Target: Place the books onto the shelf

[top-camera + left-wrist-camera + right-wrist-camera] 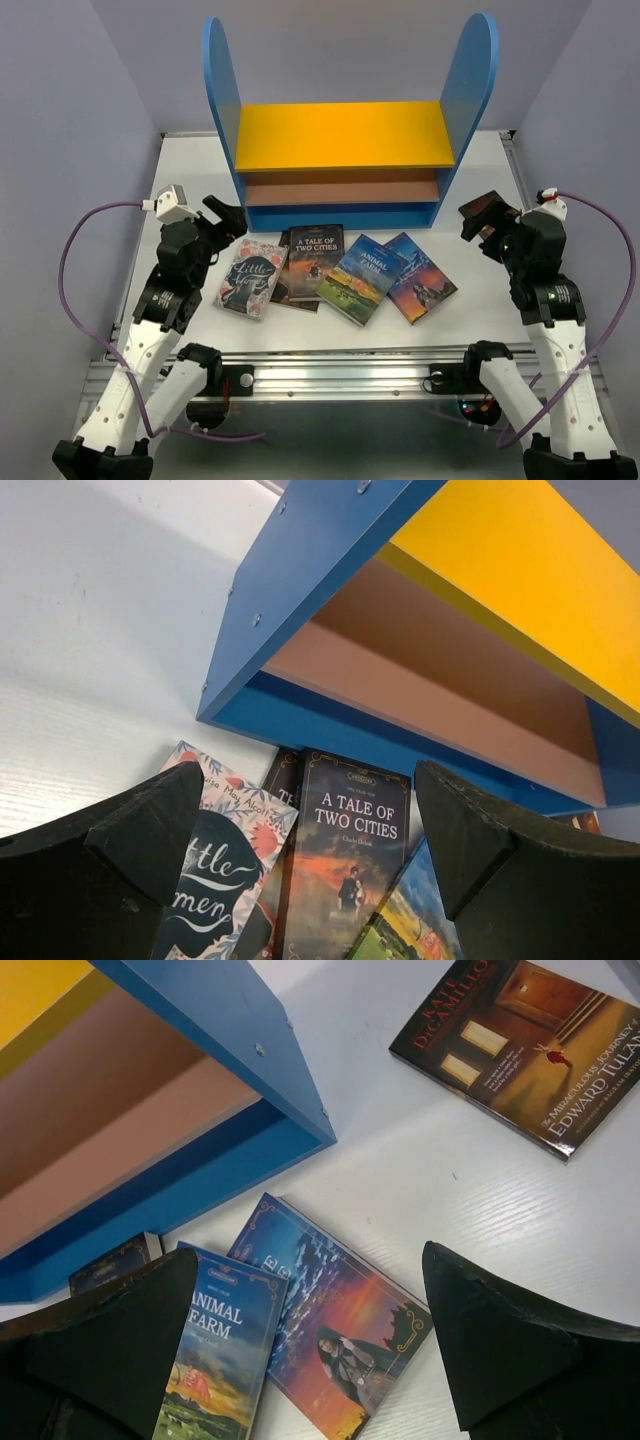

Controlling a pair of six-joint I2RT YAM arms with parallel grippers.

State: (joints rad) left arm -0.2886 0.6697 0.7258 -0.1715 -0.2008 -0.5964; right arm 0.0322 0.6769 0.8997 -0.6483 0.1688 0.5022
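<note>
Closest to me, the books lie flat on the white table (190, 170), in a row across the middle of the top view. From left to right I see Little Women (249, 279), A Tale of Two Cities (315, 262), Animal Farm (363, 279) and a blue-orange book (420, 278). One dark book (288, 282) peeks out from under two of them.

A bit farther back, my left gripper (225, 218) hangs up and to the left of Little Women. Its fingers are spread wide and hold nothing. My right gripper (478, 222) hangs up and to the right of the blue-orange book, also spread wide with nothing in it. Another brown book (520, 1040) lies alone on the table just by it.

Farthest back stands the shelf (340, 135), at the top middle. No book is on it.
</note>
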